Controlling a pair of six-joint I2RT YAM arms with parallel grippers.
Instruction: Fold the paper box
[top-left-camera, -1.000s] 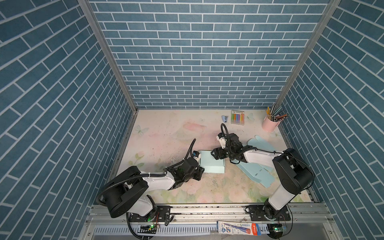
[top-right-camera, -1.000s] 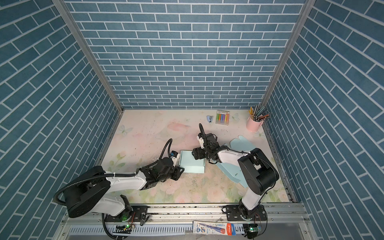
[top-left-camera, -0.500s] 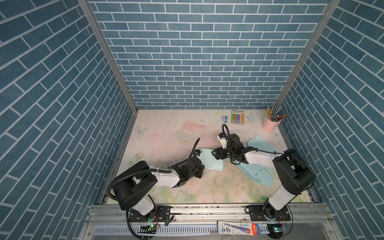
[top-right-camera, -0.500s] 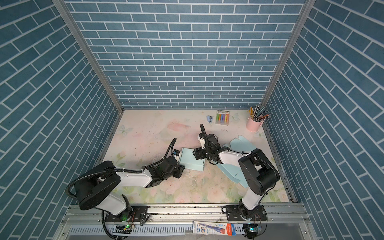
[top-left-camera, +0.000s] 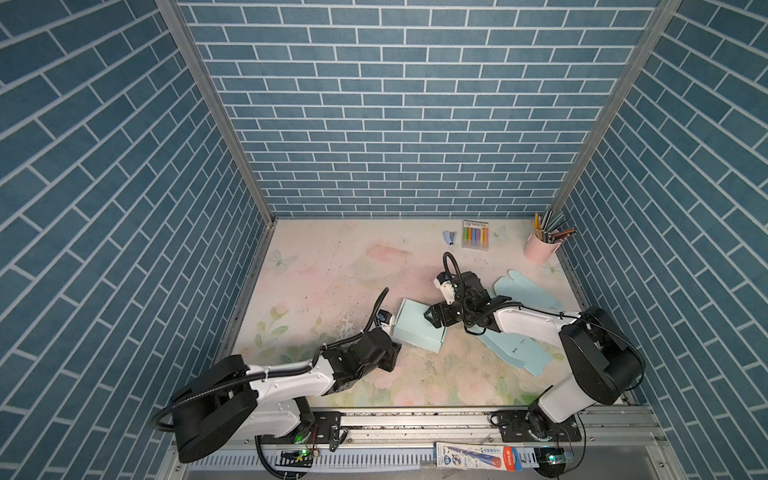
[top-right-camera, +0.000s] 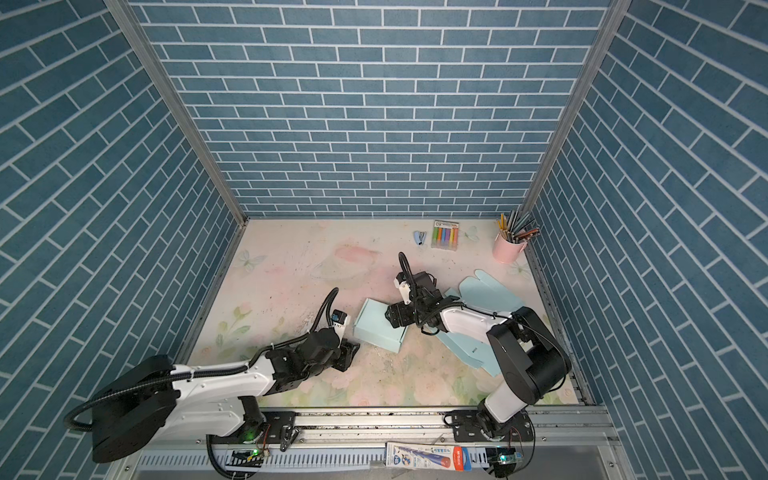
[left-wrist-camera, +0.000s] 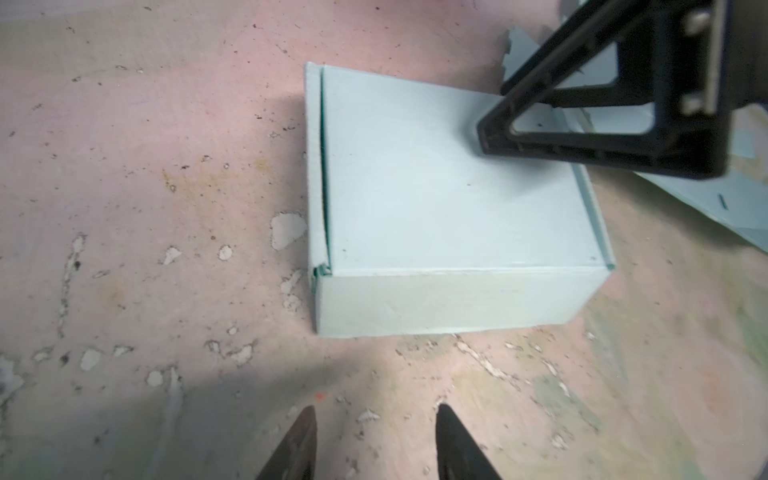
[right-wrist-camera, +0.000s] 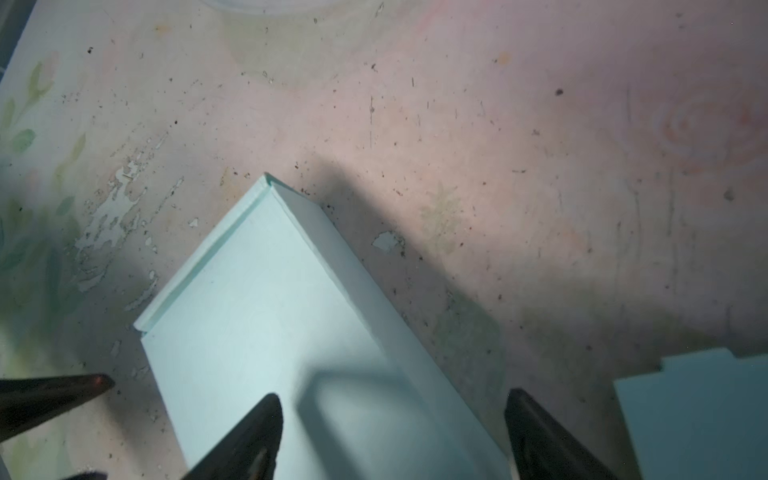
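Observation:
The paper box (top-left-camera: 417, 328) (top-right-camera: 377, 325) is light blue and stands closed on the table, its lid down (left-wrist-camera: 449, 199). My right gripper (top-left-camera: 430, 317) (top-right-camera: 391, 316) (right-wrist-camera: 392, 397) is open over the box's right end. One of its fingers (left-wrist-camera: 582, 129) rests on the lid and the other hangs past the box's side edge. My left gripper (top-left-camera: 394, 354) (top-right-camera: 352, 351) (left-wrist-camera: 375, 413) is open and empty, low over the table. It sits a short way off the box's near side and does not touch it.
Flat light-blue cardboard blanks (top-left-camera: 515, 353) (top-left-camera: 530, 291) lie under and behind the right arm. At the back right stand a pink cup of pencils (top-left-camera: 539, 250), a marker pack (top-left-camera: 475, 234) and a small stapler (top-left-camera: 449, 237). Brick walls close in three sides.
My left gripper has drawn back a little from the box toward the front, with its jaws widening and then narrowing. The right gripper has shifted slightly toward the front, and the box has turned clockwise on the table.

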